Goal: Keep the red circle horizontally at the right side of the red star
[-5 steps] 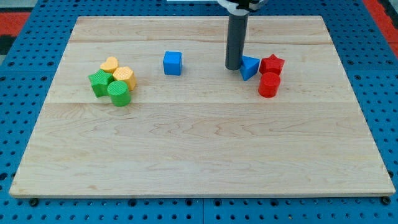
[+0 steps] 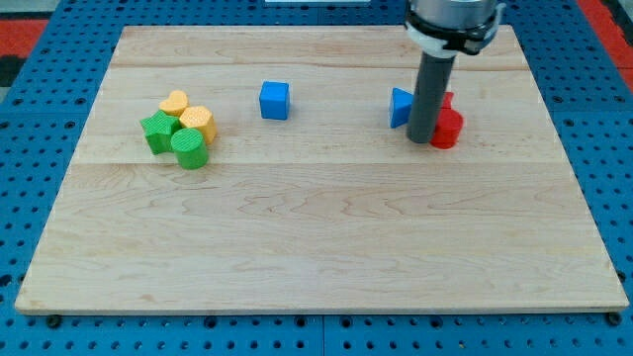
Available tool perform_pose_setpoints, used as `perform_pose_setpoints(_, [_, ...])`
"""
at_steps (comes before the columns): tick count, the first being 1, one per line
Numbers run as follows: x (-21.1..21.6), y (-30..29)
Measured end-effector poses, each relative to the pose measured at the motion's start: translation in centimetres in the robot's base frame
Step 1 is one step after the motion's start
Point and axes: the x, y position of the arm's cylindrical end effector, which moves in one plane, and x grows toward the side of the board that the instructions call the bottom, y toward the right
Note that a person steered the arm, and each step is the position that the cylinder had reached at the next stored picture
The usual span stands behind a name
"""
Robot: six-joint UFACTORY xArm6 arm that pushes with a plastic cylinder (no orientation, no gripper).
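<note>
The red circle (image 2: 448, 130) sits at the view's right on the wooden board (image 2: 316, 227). The red star (image 2: 447, 100) lies just above it, mostly hidden behind my rod. My tip (image 2: 421, 139) rests against the red circle's left side, just below the blue triangle (image 2: 400, 106), which lies to the star's left.
A blue cube (image 2: 275, 100) sits left of the triangle. At the view's left is a cluster: two yellow blocks (image 2: 175, 103) (image 2: 199, 122), a green star (image 2: 156, 132) and a green cylinder (image 2: 188, 148).
My rod moved right and down, from the blue triangle's left side to the red circle's left side. The red circle shifted slightly right; the star is now largely hidden.
</note>
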Motion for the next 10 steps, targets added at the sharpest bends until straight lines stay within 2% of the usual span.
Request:
perform_pose_setpoints(1, [0.1, 2.7])
perform_pose_setpoints(3, [0.4, 3.0])
perform_pose_setpoints(4, [3.0, 3.0])
perform_pose_setpoints(5, [3.3, 5.5])
perform_pose_setpoints(7, [0.3, 5.7])
perform_pose_setpoints(10, [-1.2, 6.3])
